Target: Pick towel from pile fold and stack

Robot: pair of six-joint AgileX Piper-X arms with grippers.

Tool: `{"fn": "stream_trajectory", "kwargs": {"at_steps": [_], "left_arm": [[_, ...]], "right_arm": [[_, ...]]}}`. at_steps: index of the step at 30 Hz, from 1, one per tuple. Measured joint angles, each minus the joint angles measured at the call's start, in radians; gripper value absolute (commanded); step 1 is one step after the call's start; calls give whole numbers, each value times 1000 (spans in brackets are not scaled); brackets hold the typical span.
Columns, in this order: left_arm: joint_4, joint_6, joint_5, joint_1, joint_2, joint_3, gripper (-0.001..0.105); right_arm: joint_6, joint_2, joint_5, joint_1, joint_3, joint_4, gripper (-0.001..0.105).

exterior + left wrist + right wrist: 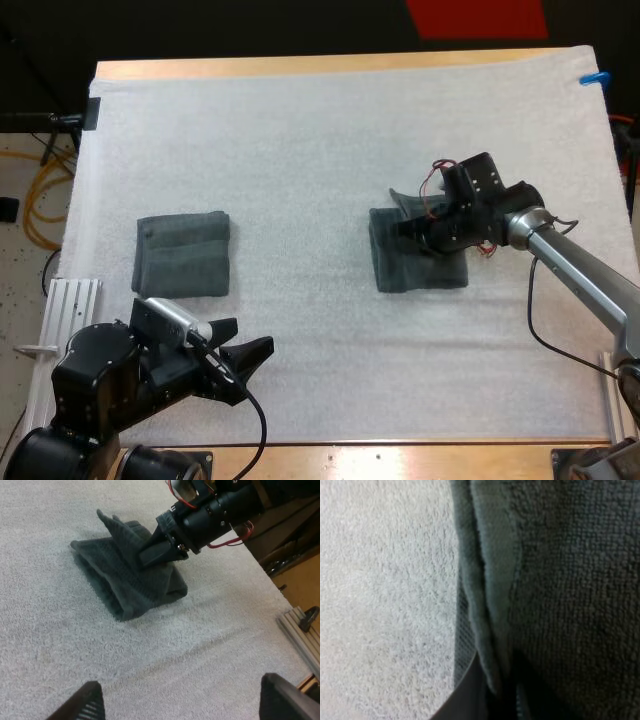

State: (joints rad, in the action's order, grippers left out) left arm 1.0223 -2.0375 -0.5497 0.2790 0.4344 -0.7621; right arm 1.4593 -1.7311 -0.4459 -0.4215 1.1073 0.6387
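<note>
The towel [418,262] lies on the right half of the white mat [320,140], partly folded. Most of it is flat, and one flap along its far side stands up off the rest. The right gripper [410,230] is at that raised flap. In the right wrist view a hemmed edge runs down between its dark fingers [466,696]. The cloth hides the tips, so I can only judge that they are closed on the hem rather than resting beside it. A grip on the edge makes sense here, since lifting the hem lets the flap be carried across the flat part to finish the fold. The left gripper [252,334] hangs high near the front of the mat, well apart from this towel. Its fingers [82,704] are spread wide and hold nothing, so it seems parked clear of the fold. Just beyond it, on the left half of the mat, a folded towel [182,255] lies flat and square. It probably marks the spot where the stack is meant to grow, so the towel in hand likely belongs on top of it once folded.
</note>
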Motion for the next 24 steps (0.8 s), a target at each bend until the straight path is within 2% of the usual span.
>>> {"fn": "stream_trajectory", "kwargs": {"at_steps": [4, 6, 9, 11, 13, 15, 16, 24], "left_arm": [[0, 0, 0, 0, 0, 0, 63], [0, 0, 0, 0, 0, 0, 63], [0, 0, 0, 0, 0, 0, 63], [0, 0, 0, 0, 0, 0, 63], [0, 0, 0, 0, 0, 0, 63], [0, 0, 0, 0, 0, 0, 63], [0, 0, 0, 0, 0, 0, 63], [0, 0, 0, 0, 0, 0, 63]], "right_arm": [[1, 0, -12, 0, 0, 0, 0], [6, 0, -42, 0, 0, -3, 4], [24, 0, -118, 0, 0, -3, 19], [50, 0, -158, 0, 0, -3, 37], [68, 0, -166, 0, 0, -6, 52], [75, 0, -167, 0, 0, -7, 61], [76, 0, -167, 0, 0, -11, 63], [80, 17, -171, 0, 4, -17, 63]]}}
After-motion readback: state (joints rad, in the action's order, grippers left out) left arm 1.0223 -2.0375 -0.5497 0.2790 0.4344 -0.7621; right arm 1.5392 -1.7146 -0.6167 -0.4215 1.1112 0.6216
